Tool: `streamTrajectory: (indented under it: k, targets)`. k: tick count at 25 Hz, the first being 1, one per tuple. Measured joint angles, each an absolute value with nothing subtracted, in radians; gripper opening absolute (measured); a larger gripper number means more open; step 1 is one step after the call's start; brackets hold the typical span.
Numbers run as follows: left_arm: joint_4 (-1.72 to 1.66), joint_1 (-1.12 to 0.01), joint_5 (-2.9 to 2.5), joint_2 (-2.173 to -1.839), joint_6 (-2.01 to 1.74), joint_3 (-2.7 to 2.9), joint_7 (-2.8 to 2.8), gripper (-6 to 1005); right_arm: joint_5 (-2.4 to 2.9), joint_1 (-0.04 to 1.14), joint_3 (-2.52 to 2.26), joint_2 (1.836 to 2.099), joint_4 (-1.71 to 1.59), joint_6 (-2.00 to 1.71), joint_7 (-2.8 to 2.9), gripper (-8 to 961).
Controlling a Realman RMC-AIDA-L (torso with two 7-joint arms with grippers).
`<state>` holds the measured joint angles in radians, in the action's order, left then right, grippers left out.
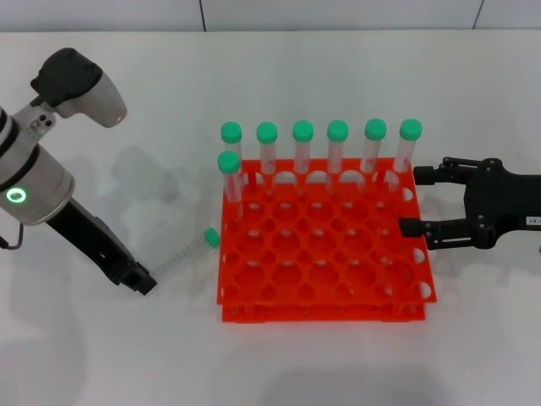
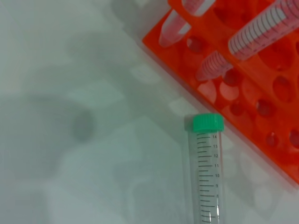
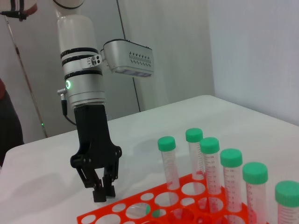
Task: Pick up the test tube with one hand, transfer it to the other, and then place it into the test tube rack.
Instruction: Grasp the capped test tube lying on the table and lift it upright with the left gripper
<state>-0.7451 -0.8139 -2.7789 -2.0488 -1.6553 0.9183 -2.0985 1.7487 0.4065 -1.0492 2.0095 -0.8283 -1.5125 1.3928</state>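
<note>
The test tube (image 1: 184, 256) lies flat on the white table just left of the orange test tube rack (image 1: 325, 299), its green cap (image 2: 208, 123) pointing at the rack. My left gripper (image 1: 145, 283), on the arm with the green ring, is down at the tube's bottom end with its fingers (image 3: 97, 190) closed in on it. The right gripper (image 1: 412, 201) hovers open at the rack's right edge, with nothing between its fingers. In the left wrist view the tube (image 2: 206, 177) runs along the table beside the rack (image 2: 252, 81).
Several green-capped tubes (image 1: 338, 148) stand in the rack's back row, and one more (image 1: 229, 173) in the second row at the left. The rack's other holes hold nothing. Bare white table lies left of and in front of the rack.
</note>
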Motion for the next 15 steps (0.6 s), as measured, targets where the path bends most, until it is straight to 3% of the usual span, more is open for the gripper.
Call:
streamTrajectory:
  k: [15]
  targets:
    - [-0.731, -0.815, -2.776, -2.048, -1.653, 0.928, -2.093, 179, 1.749, 0.405, -1.043, 2.009, -0.828, -1.513, 1.393, 856]
